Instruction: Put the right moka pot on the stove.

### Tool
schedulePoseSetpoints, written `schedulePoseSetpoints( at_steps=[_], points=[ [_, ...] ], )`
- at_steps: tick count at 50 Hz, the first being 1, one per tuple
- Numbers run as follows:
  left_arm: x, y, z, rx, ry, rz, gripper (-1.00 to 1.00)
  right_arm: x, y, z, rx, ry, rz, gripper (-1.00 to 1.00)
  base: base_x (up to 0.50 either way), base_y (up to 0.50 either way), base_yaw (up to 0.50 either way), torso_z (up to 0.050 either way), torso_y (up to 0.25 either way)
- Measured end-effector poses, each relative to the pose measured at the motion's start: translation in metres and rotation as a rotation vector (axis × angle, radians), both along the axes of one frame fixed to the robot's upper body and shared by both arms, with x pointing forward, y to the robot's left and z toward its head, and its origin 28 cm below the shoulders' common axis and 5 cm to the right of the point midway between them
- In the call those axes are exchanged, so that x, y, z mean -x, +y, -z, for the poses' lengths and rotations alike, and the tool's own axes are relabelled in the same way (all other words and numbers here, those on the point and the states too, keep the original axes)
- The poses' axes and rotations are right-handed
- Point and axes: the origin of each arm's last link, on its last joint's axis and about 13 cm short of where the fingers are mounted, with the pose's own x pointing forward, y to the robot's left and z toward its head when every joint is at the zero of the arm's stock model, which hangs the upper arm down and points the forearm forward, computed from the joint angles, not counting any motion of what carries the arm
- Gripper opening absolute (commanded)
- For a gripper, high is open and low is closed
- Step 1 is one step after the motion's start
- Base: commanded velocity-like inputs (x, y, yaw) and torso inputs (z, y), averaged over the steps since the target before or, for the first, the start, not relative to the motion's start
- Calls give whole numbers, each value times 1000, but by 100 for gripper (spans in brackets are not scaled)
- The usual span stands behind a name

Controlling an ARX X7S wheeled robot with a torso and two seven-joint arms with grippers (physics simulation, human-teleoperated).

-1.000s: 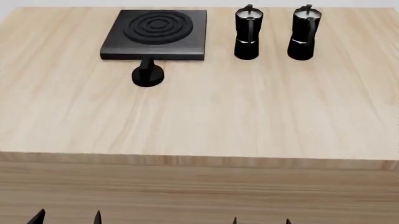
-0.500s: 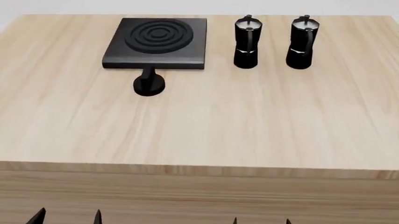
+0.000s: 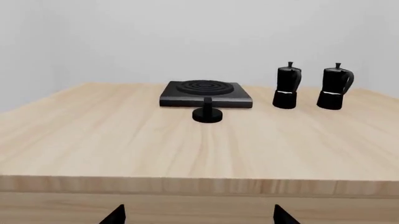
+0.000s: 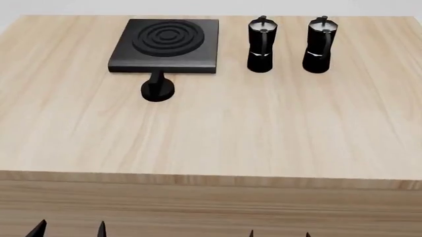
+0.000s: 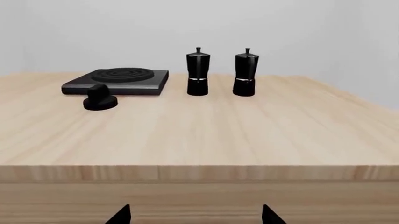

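Two glossy black moka pots stand upright at the far right of the wooden table. The right moka pot (image 4: 319,45) (image 3: 335,87) (image 5: 245,73) is apart from the other moka pot (image 4: 261,45) (image 3: 287,87) (image 5: 197,73). The stove (image 4: 166,44) (image 3: 206,94) (image 5: 117,81), a flat black slab with ringed burner, lies to their left. My left gripper (image 4: 69,231) (image 3: 197,217) and right gripper (image 4: 279,234) (image 5: 194,216) hang open and empty below the table's near edge, far from the pots. Only their fingertips show.
A small round black knob (image 4: 157,88) (image 3: 207,114) (image 5: 99,100) stands just in front of the stove. The light wooden table (image 4: 218,128) stretches from the pots to its front edge, whose side face fills the bottom of each view.
A second ago the head view shifted, so the stove and pots sit slightly lower in it. Since half a second ago nothing on the table moved; the fingertips shifted a few pixels.
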Motion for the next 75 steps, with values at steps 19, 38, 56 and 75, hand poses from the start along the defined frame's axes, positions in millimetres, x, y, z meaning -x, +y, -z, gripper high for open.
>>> schedulePoseSetpoints(
  at_steps=[19, 38, 56, 75],
  points=[
    [0, 0, 0, 0, -1, 1, 100, 0, 0, 1, 1, 12, 6, 100, 39, 0, 0, 0, 0],
    [0, 0, 0, 2, -4, 4, 100, -1, 0, 2, 1, 13, 3, 100, 254, 0, 0, 0, 0],
    [1, 0, 0, 2, -5, 4, 100, -2, 0, 3, 8, 16, 4, 100, 272, 0, 0, 0, 0],
    [1, 0, 0, 3, -6, 5, 100, -2, 0, 3, 18, 15, 3, 100, 285, 89, 0, 0, 0]
  ],
)
